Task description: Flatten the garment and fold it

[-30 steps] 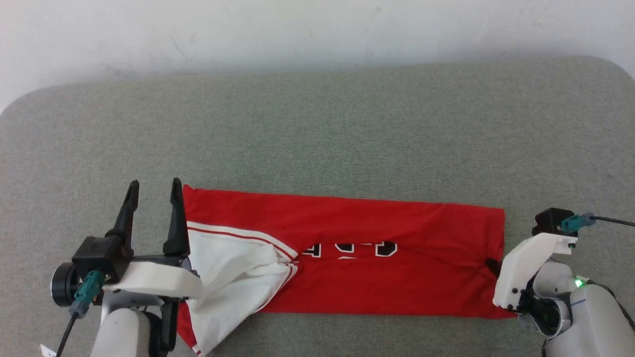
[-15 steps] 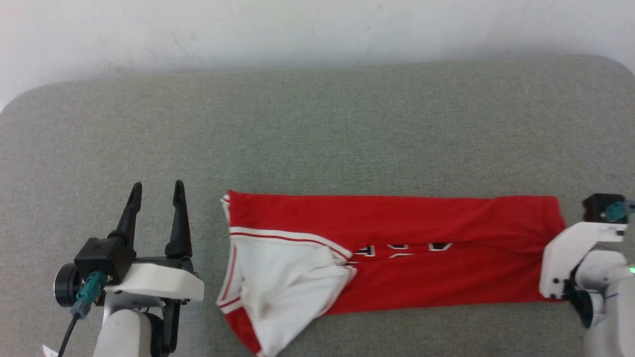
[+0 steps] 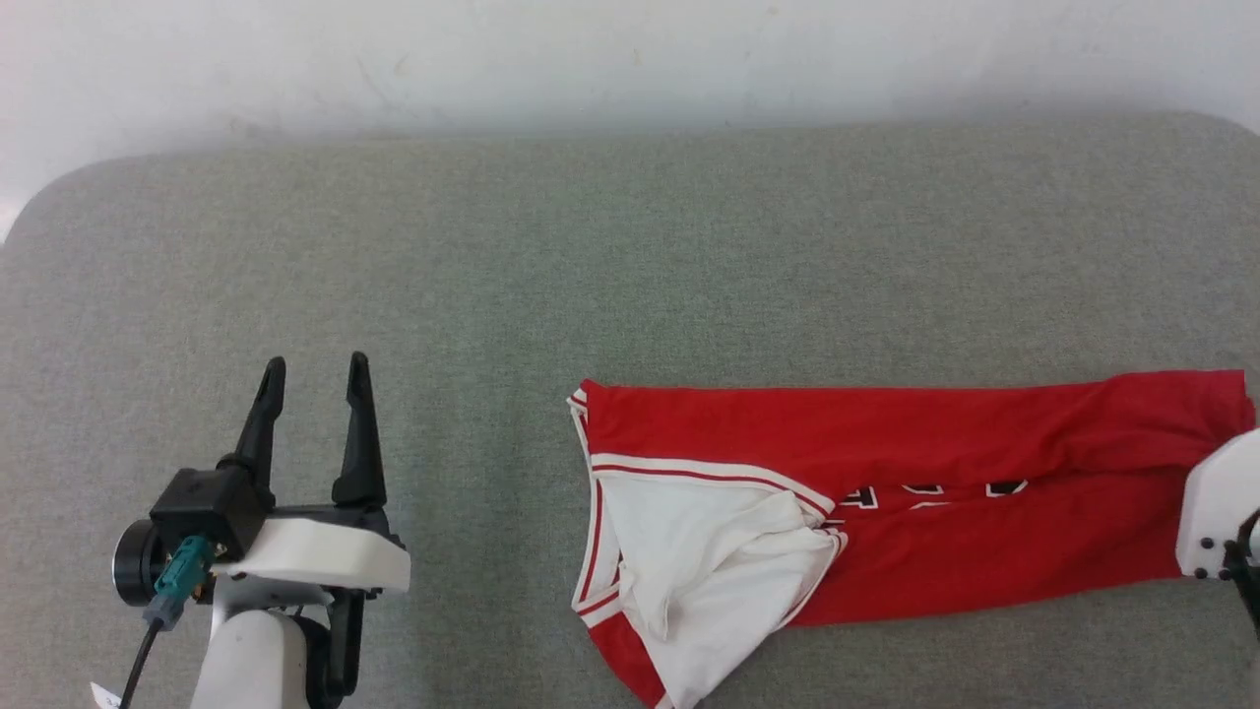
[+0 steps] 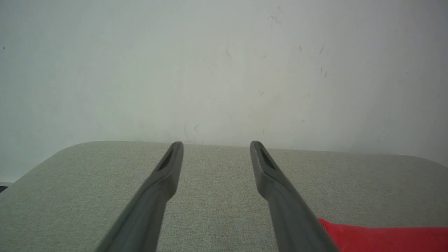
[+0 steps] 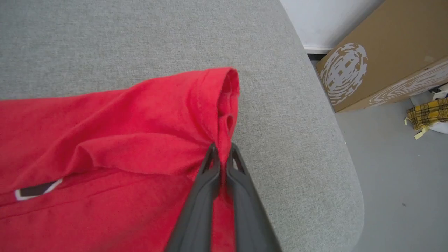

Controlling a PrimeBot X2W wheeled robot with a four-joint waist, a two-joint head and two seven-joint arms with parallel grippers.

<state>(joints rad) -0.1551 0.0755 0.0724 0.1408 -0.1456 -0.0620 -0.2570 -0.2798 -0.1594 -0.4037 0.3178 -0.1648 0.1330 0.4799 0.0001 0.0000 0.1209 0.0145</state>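
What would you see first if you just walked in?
The bright red soft jersey shirt with a white sleeve, stretched long across the right of the grey fabric table. The right tool pinches its red end shut; the left tool stands open, well apart.

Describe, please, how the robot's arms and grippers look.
The left gripper has two long, tapering dark fingers with slotted tips on a black block, backed by a white shell. A teal connector with a black cable plugs in beside it; the forearm is pale grey. The right gripper has matching fingers; the right arm's shell is white too, with small dark screws.
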